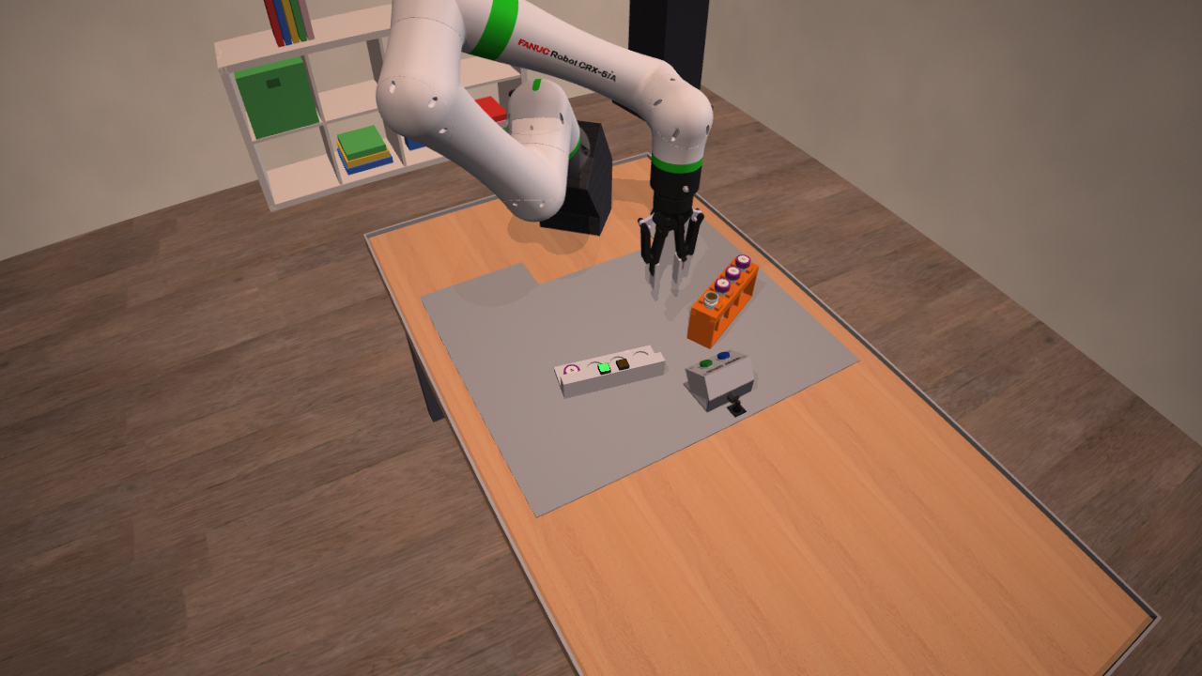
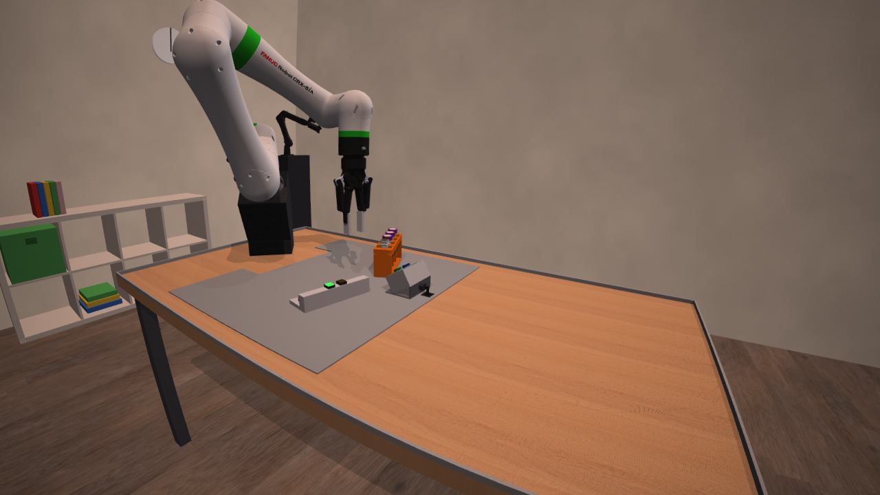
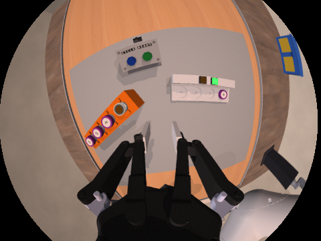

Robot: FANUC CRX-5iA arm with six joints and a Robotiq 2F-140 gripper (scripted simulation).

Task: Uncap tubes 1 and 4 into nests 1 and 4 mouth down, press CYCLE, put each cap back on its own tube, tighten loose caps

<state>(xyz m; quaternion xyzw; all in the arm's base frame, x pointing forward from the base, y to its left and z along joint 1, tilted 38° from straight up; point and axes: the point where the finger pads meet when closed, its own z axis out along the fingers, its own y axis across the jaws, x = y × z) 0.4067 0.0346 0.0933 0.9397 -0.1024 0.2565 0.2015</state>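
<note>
The orange decapping station [image 1: 716,323] [image 2: 386,258] [image 3: 130,99] stands on the grey mat. The tube [image 1: 711,299] [image 3: 119,109] at its end nearest the key desk is open. The other three tubes carry purple caps [image 1: 731,272] [image 3: 106,122]. One purple cap [image 1: 571,368] [image 3: 222,95] lies in an end nest of the white cap tray [image 1: 639,367] [image 2: 332,294] [image 3: 183,92]. The green lamp [image 1: 603,367] [image 2: 328,284] [image 3: 215,80] is lit and the amber lamp [image 1: 623,363] [image 3: 203,79] is dark. My gripper [image 1: 664,289] [image 2: 353,225] [image 3: 160,127] is open and empty, high above the mat beside the station.
The key desk [image 1: 724,389] [image 2: 409,282] [image 3: 120,71] with the blue key [image 1: 722,355] [image 3: 131,61] and the green key [image 1: 705,362] [image 3: 146,56] stands in front of the station. The arm's black base [image 1: 588,185] is at the table's far end. A shelf stands beyond the table.
</note>
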